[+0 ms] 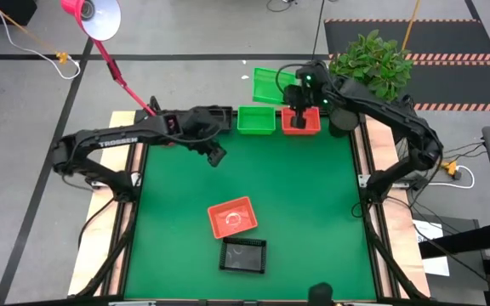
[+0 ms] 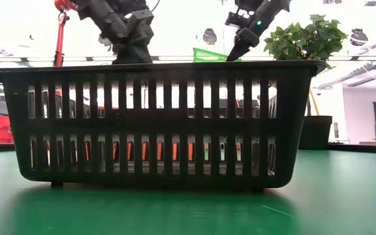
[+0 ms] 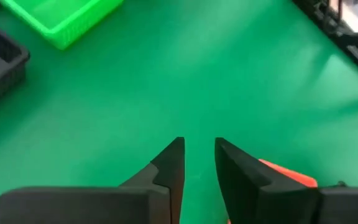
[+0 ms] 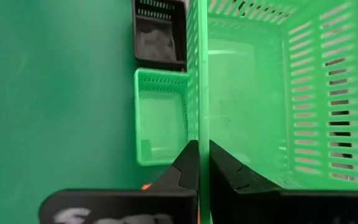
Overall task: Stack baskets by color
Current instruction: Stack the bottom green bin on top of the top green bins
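My right gripper (image 1: 289, 95) is shut on a bright green basket (image 1: 270, 83), held above the table's far edge. Below it, along that edge, stand an orange-red basket (image 1: 303, 124), a green basket (image 1: 256, 120) and a black basket (image 4: 159, 37), which my left arm partly hides in the high view. My left gripper (image 1: 217, 157) hangs over bare mat left of centre, its fingers (image 3: 173, 155) a narrow gap apart with nothing between them. Near the front lie another orange-red basket (image 1: 232, 218) and another black basket (image 1: 243, 255). My right gripper pinches one mesh wall of the green basket at its rim (image 4: 198, 127), one finger inside the basket and one outside. The fingers slant down toward the table's left. The basket is lifted clear and tilted, its open side turned toward the wrist.
A pink lamp (image 1: 92, 15) on a red pole leans in from the far left. A potted plant (image 1: 373, 59) stands behind the far right corner. The front black basket (image 2: 155, 124) fills the low view. Open green mat (image 1: 313, 195) lies in the middle and to the right.
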`<state>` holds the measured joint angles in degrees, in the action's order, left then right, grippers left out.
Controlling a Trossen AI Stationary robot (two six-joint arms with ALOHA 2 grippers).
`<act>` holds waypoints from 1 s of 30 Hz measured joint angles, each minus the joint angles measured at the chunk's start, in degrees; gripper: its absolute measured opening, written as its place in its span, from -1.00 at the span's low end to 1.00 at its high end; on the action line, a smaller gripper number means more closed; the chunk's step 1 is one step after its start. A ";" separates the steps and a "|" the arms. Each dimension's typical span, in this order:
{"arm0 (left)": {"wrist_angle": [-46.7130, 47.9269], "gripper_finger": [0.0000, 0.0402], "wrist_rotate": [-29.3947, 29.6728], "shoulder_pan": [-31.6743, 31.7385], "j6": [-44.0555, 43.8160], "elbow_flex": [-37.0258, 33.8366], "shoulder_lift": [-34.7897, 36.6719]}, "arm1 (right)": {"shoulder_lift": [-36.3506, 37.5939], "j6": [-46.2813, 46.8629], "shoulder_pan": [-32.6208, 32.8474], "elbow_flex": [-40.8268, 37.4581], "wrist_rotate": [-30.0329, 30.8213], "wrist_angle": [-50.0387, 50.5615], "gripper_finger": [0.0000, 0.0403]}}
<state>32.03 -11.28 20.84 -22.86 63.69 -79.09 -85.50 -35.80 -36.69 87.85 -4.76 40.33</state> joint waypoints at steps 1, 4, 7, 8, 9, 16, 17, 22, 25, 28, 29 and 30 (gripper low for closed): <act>-0.74 -0.58 0.02 -0.21 -0.55 -0.89 1.07 | -0.65 -0.90 -0.16 0.02 -0.41 -1.15 -0.99; -2.59 -0.65 0.20 -0.88 -0.53 -2.61 3.50 | -3.01 -2.88 -0.48 0.04 -1.52 -4.02 -0.99; -4.61 -0.72 0.48 -1.62 3.15 -2.92 5.20 | -5.91 -4.25 -0.48 0.04 -1.63 -6.55 -0.99; -5.58 -0.75 0.73 -1.87 4.39 -2.91 5.68 | -6.84 -4.72 -0.48 0.04 -1.65 -7.11 -0.99; -6.13 -0.78 0.83 -2.01 5.42 -2.90 6.05 | -7.80 -5.30 -0.48 0.04 -1.73 -7.44 -0.99; -5.00 -0.91 1.45 -1.47 6.11 -2.89 6.08 | -14.04 -7.54 -0.48 0.04 -3.03 -7.83 -0.99; -4.94 -0.92 1.47 -1.46 6.14 -2.89 6.08 | -14.82 -8.00 -0.48 0.04 -3.02 -7.96 -0.99; -5.22 -0.97 1.41 -1.20 7.68 -2.89 6.05 | -18.42 -10.54 -0.48 0.04 -3.04 -10.48 -0.99; -5.14 -0.96 1.44 -0.67 8.15 -2.89 6.05 | -20.33 -10.55 -0.48 0.04 -3.03 -11.87 -0.99; -5.09 -0.92 1.43 -0.30 8.18 -2.89 6.05 | -21.36 -10.27 -0.37 0.04 -2.97 -12.79 -0.99; -5.09 -0.91 1.42 -0.24 8.18 -2.89 6.05 | -21.48 -9.78 -0.37 0.04 -2.95 -12.59 -0.99; -5.09 -0.90 1.41 -0.22 8.18 -2.89 6.05 | -21.71 -9.28 -0.37 0.04 -2.96 -12.54 -0.99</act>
<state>26.94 -9.87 20.62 -14.68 60.80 -73.03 -107.21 -45.08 -37.06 87.90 -7.72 27.79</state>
